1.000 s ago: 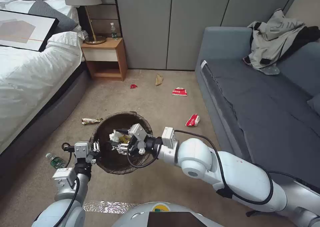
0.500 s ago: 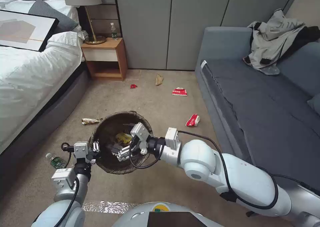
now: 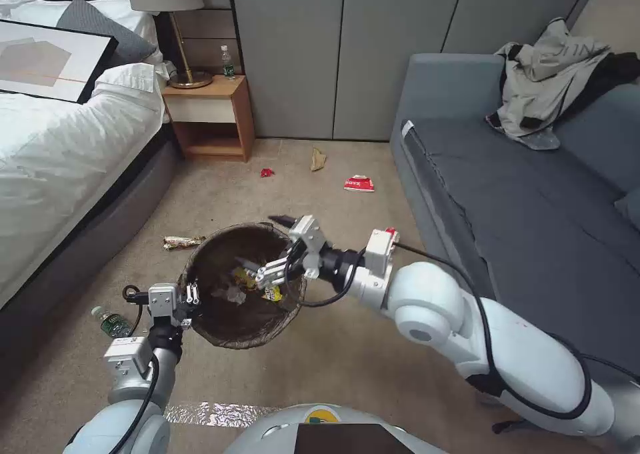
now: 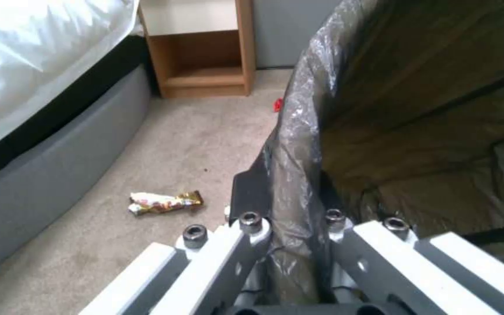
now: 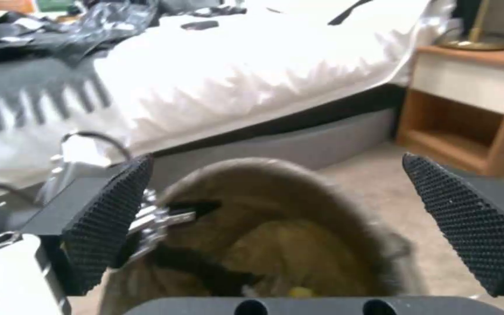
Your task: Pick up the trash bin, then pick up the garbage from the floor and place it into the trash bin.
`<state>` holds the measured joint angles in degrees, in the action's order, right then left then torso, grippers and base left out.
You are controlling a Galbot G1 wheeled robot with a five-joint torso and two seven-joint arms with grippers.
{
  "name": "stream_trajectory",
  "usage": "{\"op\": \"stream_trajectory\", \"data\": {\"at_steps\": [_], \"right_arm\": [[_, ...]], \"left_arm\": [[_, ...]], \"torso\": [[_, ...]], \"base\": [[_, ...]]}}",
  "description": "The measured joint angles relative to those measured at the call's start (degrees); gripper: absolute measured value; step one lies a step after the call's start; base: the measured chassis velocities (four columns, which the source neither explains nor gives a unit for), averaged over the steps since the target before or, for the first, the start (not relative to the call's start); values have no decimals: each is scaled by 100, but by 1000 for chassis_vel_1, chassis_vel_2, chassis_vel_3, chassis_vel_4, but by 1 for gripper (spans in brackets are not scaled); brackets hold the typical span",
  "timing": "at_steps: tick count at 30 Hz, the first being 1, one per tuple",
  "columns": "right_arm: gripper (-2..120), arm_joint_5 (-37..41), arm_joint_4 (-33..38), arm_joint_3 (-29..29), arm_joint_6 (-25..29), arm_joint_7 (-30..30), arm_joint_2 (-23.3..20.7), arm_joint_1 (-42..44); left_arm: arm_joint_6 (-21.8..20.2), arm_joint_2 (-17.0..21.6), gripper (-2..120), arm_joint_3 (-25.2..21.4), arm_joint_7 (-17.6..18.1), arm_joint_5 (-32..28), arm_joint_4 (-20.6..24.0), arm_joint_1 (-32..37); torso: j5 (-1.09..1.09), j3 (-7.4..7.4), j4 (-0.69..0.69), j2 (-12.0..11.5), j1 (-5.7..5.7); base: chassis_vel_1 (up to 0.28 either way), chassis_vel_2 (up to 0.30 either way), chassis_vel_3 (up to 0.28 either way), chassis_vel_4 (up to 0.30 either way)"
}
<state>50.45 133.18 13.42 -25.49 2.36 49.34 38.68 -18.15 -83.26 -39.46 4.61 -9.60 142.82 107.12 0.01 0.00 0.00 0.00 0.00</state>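
- The small round plastic trash bin (image 3: 243,285), lined with a crinkled dark brown bag folded over its rim, is held above the beige carpet between the bed and the grey sofa.
- The left gripper (image 3: 187,301) has its fingers clamped on the bin's near-left rim; in the left wrist view (image 4: 290,227) the two fingers pinch the bag-covered wall between them.
- The right gripper (image 3: 267,247) hangs over the bin's right rim with its fingers spread wide and nothing between them; in the right wrist view both black textured pads (image 5: 109,214) stand far apart above the bin's mouth.
- Inside the bin lie one yellow snack wrapper (image 3: 257,282) and one pale crumpled wad (image 3: 233,295).
- Five pieces of garbage can be counted on the floor: one shiny brown snack wrapper (image 3: 181,242) just left of the bin, one small red scrap (image 3: 267,172), one tan paper bag (image 3: 317,159), one red-and-white packet (image 3: 359,183) near the wall of cabinet doors and another by the sofa, mostly hidden behind the right arm.
- One plastic bottle (image 3: 110,321) lies by the bed's base.
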Motion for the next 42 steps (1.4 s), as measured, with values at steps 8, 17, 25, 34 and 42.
{"op": "stream_trajectory", "data": {"at_steps": [8, 17, 25, 34, 42], "right_arm": [[100, -129, 0, -953, 170, -21, -296, 819], [100, -1063, -219, -1455, 1115, 262, -453, 2056], [100, -1914, -574, -1776, 1957, 851, -37, 3138], [100, -3384, -983, -2025, 2378, 1189, 816, 3808], [100, -3996, -1093, -2411, 2571, 992, 1359, 4433]], "left_arm": [[1, 28, 0, -22, 1, -21, -5, -1], [21, -33, 0, -23, 5, -35, -26, -1], [45, -70, 0, -24, 4, -33, -22, 8], [60, -59, 0, -40, 3, -44, -22, 21], [60, -27, 0, -86, 0, -82, -19, 36]], "torso": [[0, 0, -1, 0, 0], [0, 0, 0, 0, 0], [0, 0, -1, 0, 0], [-1, 0, 0, 0, 0], [-2, 0, 0, 0, 0]], "base": [[0, 0, 0, 0], [0, 0, 0, 0], [0, 0, 0, 0], [0, 0, 0, 0], [0, 0, 0, 0]]}}
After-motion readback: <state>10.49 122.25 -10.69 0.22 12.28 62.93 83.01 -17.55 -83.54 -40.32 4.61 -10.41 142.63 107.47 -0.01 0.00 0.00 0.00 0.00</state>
